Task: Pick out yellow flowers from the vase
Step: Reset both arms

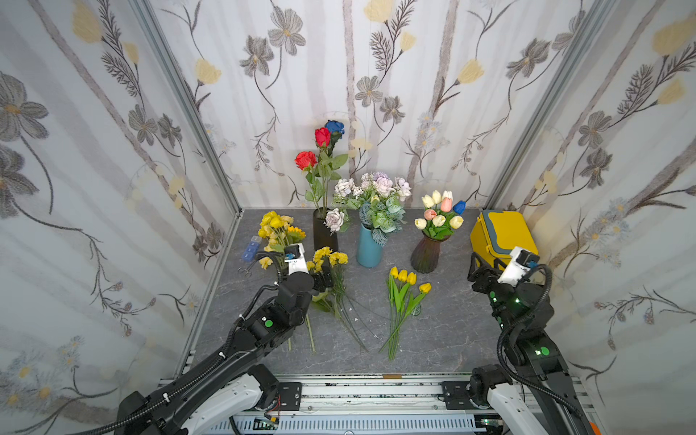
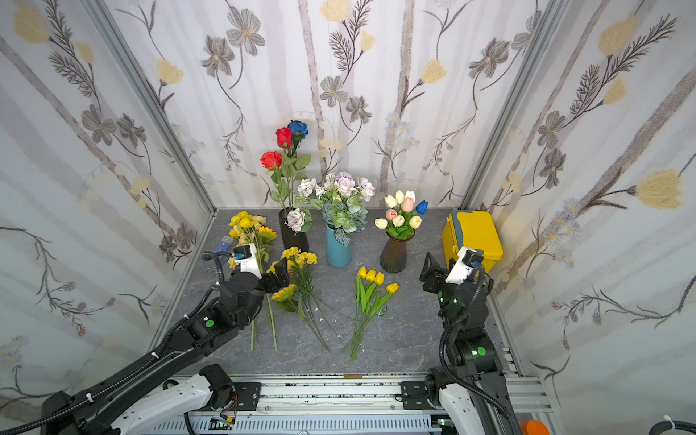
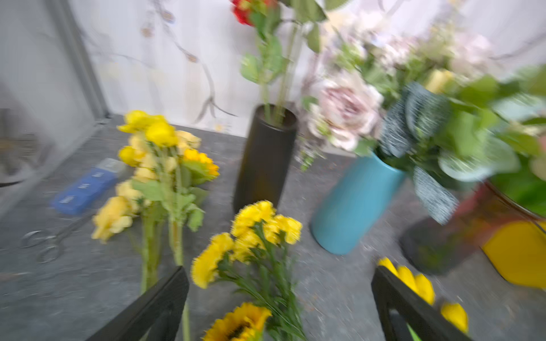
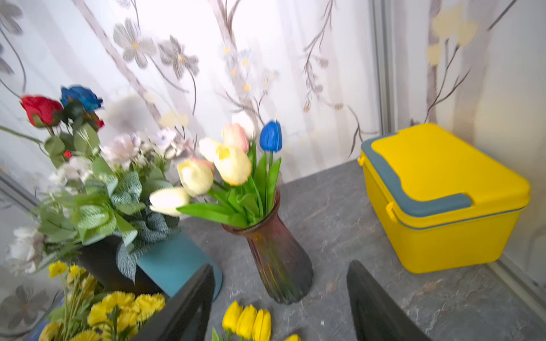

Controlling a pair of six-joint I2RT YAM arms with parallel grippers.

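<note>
Black jaws of the left gripper (image 3: 277,274) stand wide apart, empty, over a yellow flowers bunch (image 1: 331,260) lying on the grey table (image 1: 452,320). The right gripper (image 4: 280,265) gapes empty too. Yellow tulips (image 1: 405,280) lie between the arms, and a third yellow bunch (image 1: 275,226) lies beside the black vase (image 1: 324,237).

1. The grey counter (image 1: 452,331) looks like matt stone, veined and slightly rough.
2. The yellow lidded box (image 1: 501,233), at the right of the frame in both top views, is smooth plastic with a soft sheen.
3. The dark reddish ribbed vase (image 1: 426,256) is glossy, translucent glass.
4. The teal vase (image 1: 369,248) and the black cylinder vase (image 1: 324,235) are smooth and matt.
5. The yellow ruffled flowers (image 1: 331,258) look like frayed cloth, while the yellow tulips (image 1: 405,278) look smooth and rubbery.
6. The corner post (image 1: 187,105), in the upper left of the frame, is brushed metal.
</note>
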